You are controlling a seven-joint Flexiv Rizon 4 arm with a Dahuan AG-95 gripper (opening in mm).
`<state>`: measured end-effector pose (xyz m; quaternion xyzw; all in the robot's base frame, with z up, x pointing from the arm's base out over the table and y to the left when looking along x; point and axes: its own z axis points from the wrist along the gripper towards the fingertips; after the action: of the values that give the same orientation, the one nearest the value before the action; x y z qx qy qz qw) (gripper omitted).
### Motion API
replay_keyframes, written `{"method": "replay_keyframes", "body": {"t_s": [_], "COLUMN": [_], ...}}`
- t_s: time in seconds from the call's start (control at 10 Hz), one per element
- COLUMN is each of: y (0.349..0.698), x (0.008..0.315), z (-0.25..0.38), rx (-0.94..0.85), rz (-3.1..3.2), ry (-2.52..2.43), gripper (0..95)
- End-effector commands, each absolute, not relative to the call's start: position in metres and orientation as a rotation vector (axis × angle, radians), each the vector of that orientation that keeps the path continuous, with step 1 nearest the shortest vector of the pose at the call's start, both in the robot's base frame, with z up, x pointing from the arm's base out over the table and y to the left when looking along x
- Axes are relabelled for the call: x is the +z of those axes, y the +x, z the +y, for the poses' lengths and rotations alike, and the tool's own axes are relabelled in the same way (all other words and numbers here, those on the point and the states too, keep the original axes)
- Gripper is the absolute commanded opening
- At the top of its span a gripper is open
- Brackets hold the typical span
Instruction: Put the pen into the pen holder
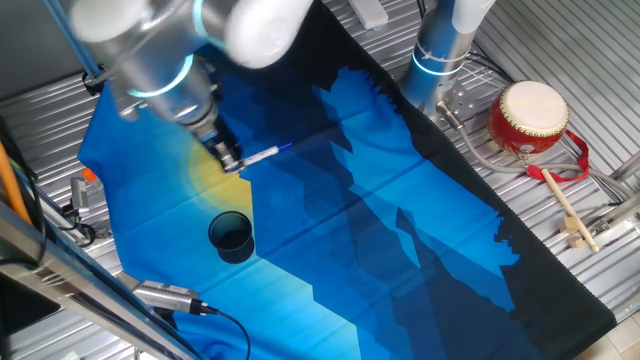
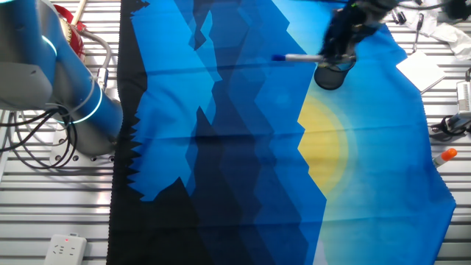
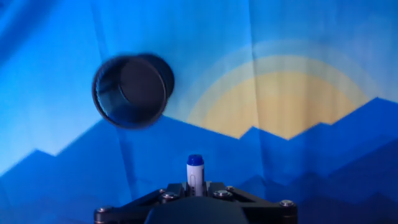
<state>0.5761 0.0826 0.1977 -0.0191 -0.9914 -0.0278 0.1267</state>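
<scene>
My gripper (image 1: 231, 160) is closed on the pen (image 1: 262, 154), which juts out level; the pen holder (image 3: 132, 89) sits ahead and left, mouth open upward.

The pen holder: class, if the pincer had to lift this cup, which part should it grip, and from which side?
Grip the rim wall of the pen holder from above, one finger inside and one outside. It stands upright on the blue cloth with its round mouth open upward and nothing visible inside. For now the pincer is shut on the pen, so that must be released first.
</scene>
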Motion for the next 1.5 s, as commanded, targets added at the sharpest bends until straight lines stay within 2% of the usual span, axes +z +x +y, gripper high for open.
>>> {"method": "replay_keyframes", "body": {"t_s": [0.1,0.5,1.1,1.3,1.5], "y": [0.609,0.662,0.665,0.665,0.667], "x": [0.198,0.195,0.195,0.196,0.198], "z": [0.081,0.091,0.096,0.097,0.100], "rx": [-0.094,-0.113,-0.103,0.006,0.027], "rz": [-2.882,-2.863,-2.908,-3.098,-3.176], "ry": [-0.061,-0.130,-0.115,0.013,0.050], "gripper": [0.0,0.0,0.0,0.0,0.0]}}
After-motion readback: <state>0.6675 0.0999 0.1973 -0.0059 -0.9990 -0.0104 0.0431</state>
